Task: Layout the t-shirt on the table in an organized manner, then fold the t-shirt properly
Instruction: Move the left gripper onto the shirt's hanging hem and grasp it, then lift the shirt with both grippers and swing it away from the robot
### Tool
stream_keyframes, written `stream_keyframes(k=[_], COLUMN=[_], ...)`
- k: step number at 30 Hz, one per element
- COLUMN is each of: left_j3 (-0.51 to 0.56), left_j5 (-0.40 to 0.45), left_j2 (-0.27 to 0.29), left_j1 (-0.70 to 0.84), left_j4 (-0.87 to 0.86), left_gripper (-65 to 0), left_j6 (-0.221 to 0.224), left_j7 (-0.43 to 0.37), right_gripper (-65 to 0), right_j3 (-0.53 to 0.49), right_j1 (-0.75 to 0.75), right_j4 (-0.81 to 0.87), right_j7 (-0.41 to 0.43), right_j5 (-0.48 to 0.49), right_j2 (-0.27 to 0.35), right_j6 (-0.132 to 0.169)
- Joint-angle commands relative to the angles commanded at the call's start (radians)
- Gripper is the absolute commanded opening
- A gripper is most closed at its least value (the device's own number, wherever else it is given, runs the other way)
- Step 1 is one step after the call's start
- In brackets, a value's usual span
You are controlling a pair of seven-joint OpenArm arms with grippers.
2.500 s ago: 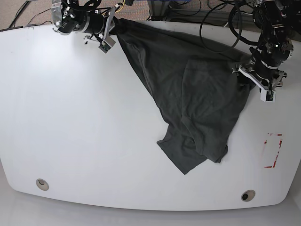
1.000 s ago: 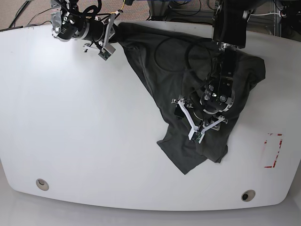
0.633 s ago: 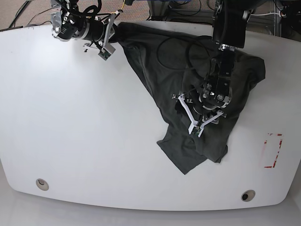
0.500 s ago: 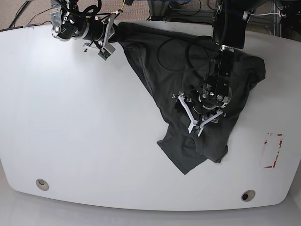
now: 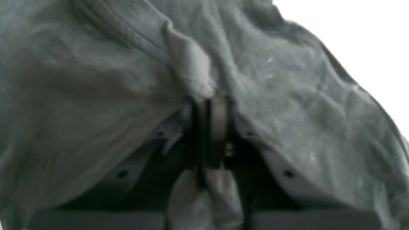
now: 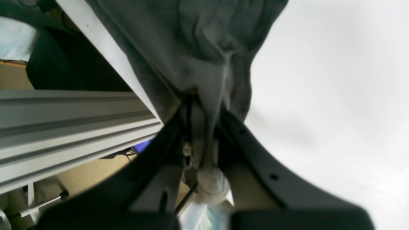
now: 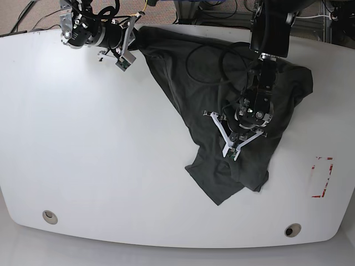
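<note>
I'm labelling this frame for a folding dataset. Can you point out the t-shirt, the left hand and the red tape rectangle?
t-shirt (image 7: pixel 183 72): base view, flat upper panel of the fabric.
left hand (image 7: pixel 232 148): base view, closed fingertips over the cloth.
red tape rectangle (image 7: pixel 322 177): base view, its outline on the table's right side.

Left arm: a black boxy link ran into a slimmer black forearm, black cables looping at its 9 o'clock side. Both grippers bore white fingers; wrist views showed dark finger shells dotted with small screw holes.
</note>
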Motion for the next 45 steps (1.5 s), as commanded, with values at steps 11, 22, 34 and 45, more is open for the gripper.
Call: stream_keyframes(k=[11, 22, 34, 45], left_j3=[-0.068, -0.186, -0.249, -0.393], left_j5=[-0.005, -0.008, -0.011, -0.009], left_j2=[-0.032, -0.032, -0.002, 0.052], left_j1=[0.005, -0.035, -0.186, -0.466], left_j4=[0.244, 0.434, 0.477, 0.479], left_gripper=[-64.9, -64.9, -64.7, -64.6], left_j6=[-0.006, -0.009, -0.008, -0.006], left_j7=[0.077, 0.094, 0.094, 0.095], right_gripper=[-65.0, -65.0, -65.0, -65.0], right_j3=[0.110, 0.293, 0.402, 0.396], right_j1=[-0.002, 0.100, 0.446, 0.921], right_j4=[0.005, 0.006, -0.003, -0.196], right_j7=[0.000, -0.006, -0.143, -0.245], right_j5=[0.006, 0.008, -0.002, -0.002], right_j2=[-0.032, -0.048, 0.015, 0.173], right_j6=[0.000, 0.000, 0.000, 0.000])
